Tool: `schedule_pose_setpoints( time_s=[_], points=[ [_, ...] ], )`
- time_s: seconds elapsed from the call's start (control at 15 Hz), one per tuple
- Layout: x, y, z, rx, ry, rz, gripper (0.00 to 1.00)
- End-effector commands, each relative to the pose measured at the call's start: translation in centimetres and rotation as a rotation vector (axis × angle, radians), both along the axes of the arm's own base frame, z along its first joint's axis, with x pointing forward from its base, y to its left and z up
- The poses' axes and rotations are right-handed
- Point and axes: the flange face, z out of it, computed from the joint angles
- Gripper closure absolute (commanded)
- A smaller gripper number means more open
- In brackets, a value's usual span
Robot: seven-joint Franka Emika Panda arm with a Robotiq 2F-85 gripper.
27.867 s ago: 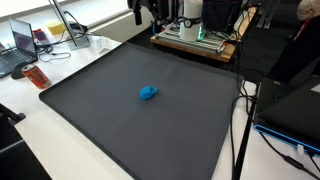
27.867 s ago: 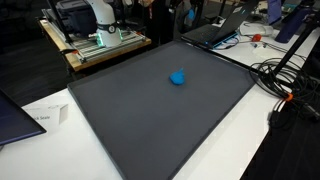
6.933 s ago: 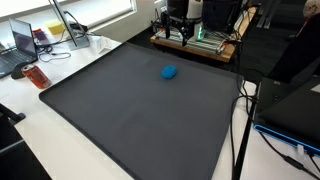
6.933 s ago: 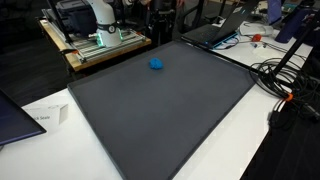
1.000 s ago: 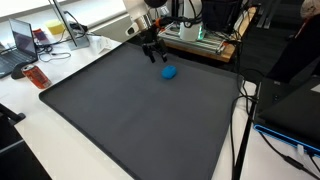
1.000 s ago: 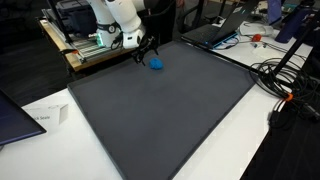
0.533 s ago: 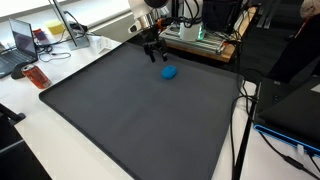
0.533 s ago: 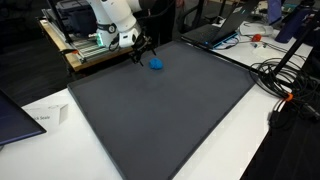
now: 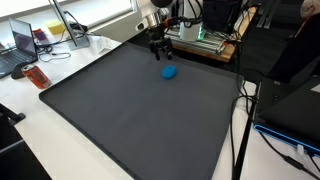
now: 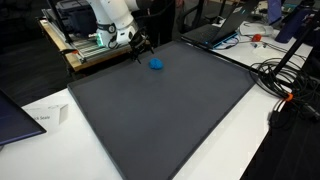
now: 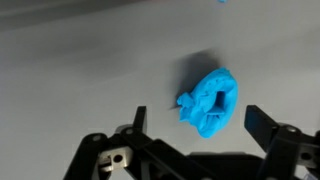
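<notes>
We note the end effector (image 9: 157, 46) hovering just beside the crumpled blue lump (image 9: 169, 72). Its jaws are spread wide, so the lump lies free on the dark worktop (image 9: 120, 110).

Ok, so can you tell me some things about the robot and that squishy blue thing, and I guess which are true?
1. The crumpled blue lump lies on the dark grey mat. True.
2. The black gripper is squeezing the lump. False: its jaws are open and it holds nothing; it hangs above the lump.
3. The lump sits in the middle of the mat. False: it lies near the mat's edge, on the robot's side.
4. An open laptop stands on the white table beside the mat. True.
</notes>
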Motion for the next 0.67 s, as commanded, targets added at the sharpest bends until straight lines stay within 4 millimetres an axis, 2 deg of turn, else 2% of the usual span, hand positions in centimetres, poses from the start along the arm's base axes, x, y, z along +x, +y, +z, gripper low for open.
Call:
schedule_pose_setpoints(
  time_s=[0.0,0.33,0.6],
  points=[
    [0.1,1.3,0.4,0.003,0.000,-0.103,0.00],
    [-0.1,3.0,0.2,-0.057,0.020,-0.301,0.00],
    [-0.8,4.7,-0.2,-0.088,0.035,-0.372,0.00]
  ],
)
